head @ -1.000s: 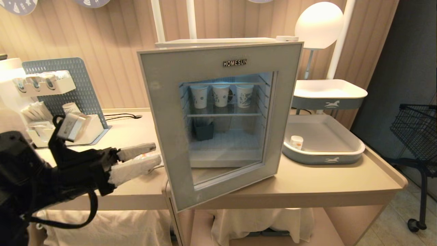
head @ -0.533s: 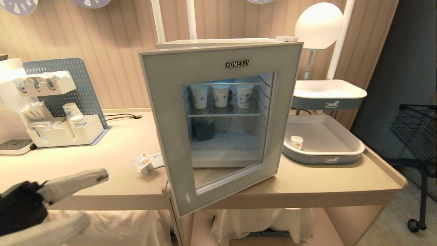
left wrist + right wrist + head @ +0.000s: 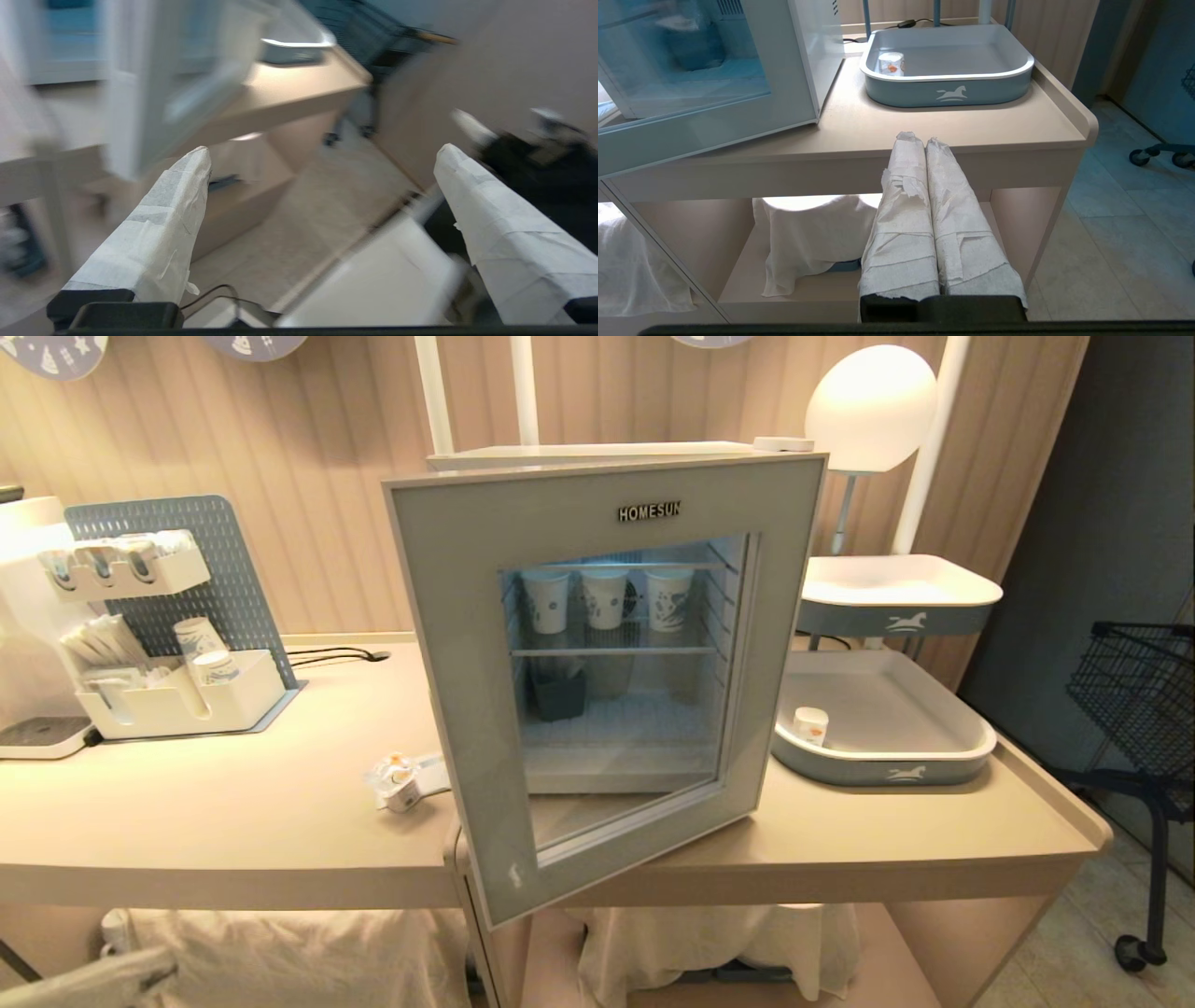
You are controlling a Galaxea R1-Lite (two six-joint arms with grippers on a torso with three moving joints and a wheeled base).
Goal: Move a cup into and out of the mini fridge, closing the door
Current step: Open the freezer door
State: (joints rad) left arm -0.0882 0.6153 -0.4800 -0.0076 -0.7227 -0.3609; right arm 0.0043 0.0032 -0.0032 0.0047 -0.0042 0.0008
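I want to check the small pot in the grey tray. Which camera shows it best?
The right wrist view: the small pot is near and unobstructed. The head view shows it smaller. The left wrist view does not show it.

Matt beige table [image 3: 233, 821]; glossy glass door [image 3: 616, 672]; smooth plastic tray [image 3: 887, 770]; paper-wrapped right gripper [image 3: 924, 140]; foil-topped cup [image 3: 401, 786].

Left pincer [image 3: 322, 154] spread wide and empty, right pincer [image 3: 922, 137] closed

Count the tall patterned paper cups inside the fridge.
3. All stand in a row on the upper wire shelf behind the door glass: left cup, middle cup, right cup. The door frame may hide others.
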